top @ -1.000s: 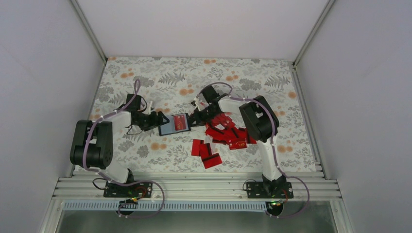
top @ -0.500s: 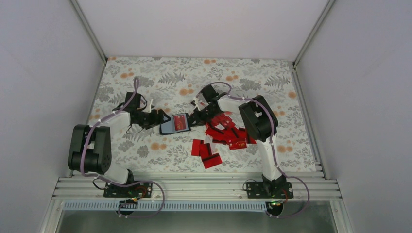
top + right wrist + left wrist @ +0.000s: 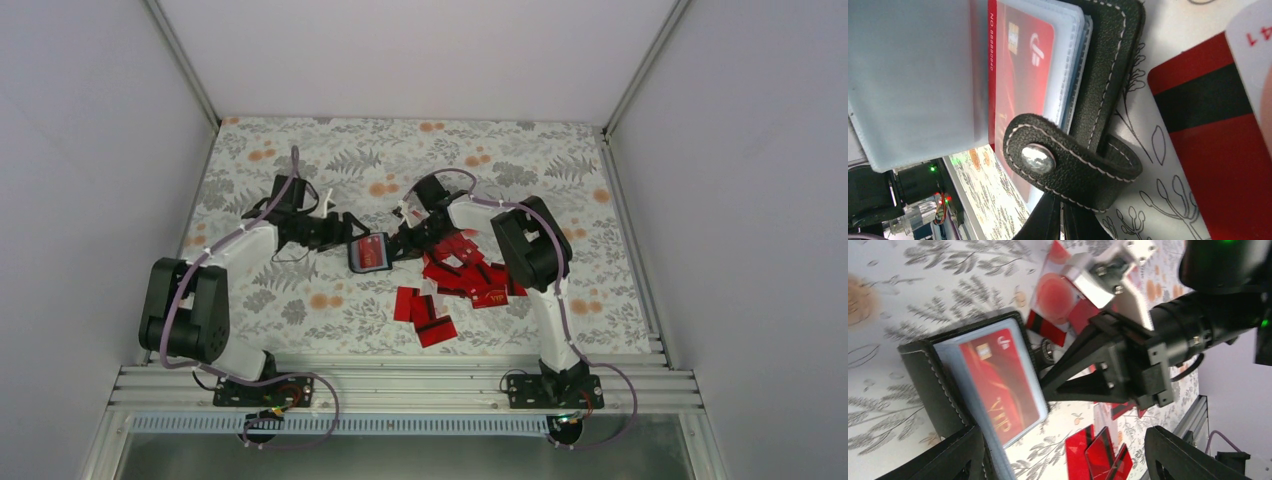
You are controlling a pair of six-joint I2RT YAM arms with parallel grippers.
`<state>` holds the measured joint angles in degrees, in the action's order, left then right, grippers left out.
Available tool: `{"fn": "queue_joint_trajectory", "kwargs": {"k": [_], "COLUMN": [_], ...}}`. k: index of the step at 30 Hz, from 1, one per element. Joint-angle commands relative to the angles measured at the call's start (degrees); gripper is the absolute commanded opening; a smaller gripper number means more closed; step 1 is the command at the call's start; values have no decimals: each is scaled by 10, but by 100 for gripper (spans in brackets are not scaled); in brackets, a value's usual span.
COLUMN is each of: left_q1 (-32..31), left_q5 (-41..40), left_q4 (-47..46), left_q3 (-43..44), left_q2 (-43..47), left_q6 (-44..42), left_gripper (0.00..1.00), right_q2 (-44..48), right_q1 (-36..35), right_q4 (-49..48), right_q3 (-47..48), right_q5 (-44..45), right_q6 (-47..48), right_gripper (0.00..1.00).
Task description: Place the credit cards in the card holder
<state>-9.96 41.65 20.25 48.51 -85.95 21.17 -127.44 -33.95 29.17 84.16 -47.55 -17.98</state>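
Note:
The card holder is open at mid-table between both grippers. It is black with clear grey-blue pockets. A red VIP credit card sits in one pocket and also shows in the right wrist view. My right gripper is shut on the holder's black cover edge by the snap tab, with its fingers close together. My left gripper is open, its jaws wide apart, and the holder's cover lies against its left finger. Loose red cards lie right of the holder.
More red cards lie nearer the front edge and show in the left wrist view. A striped red card lies beside the holder. A white card with a pink circle lies under the right arm. White walls enclose the floral table.
My left arm has swung up and to the right. The card holder has folded up at its left side and looks narrower from above. The right arm has stayed in place.

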Motion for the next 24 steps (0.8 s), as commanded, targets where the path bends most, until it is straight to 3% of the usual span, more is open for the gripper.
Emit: {"fn": "queue_joint_trajectory", "kwargs": {"k": [1,11,15,18,24], "left_q1": [-16,-63,-66,-46,34], "left_q5": [25,28,-61,-159,-185], "left_q4": [-6,-50,11,93,128], "left_q3": [33,64,97,122,58], "left_q2": [-1,-77,-45,-32,-36], "left_q6": [13,35,14,-16,-64], "left_gripper": [80,80,83,90,95], "right_q2": [-27,-18,-15,-13,-17], "right_q1": [-6,-6,-5,-5,-6], "right_q4": [-8,-14,-11,-12,-4], "right_q3": [-9,-6,-5,-10,-3], "right_q5": [66,58,59,61,61], "right_q6": [-5,-14,-13,-12,-4], "right_gripper": [4,4,4,4,4]}}
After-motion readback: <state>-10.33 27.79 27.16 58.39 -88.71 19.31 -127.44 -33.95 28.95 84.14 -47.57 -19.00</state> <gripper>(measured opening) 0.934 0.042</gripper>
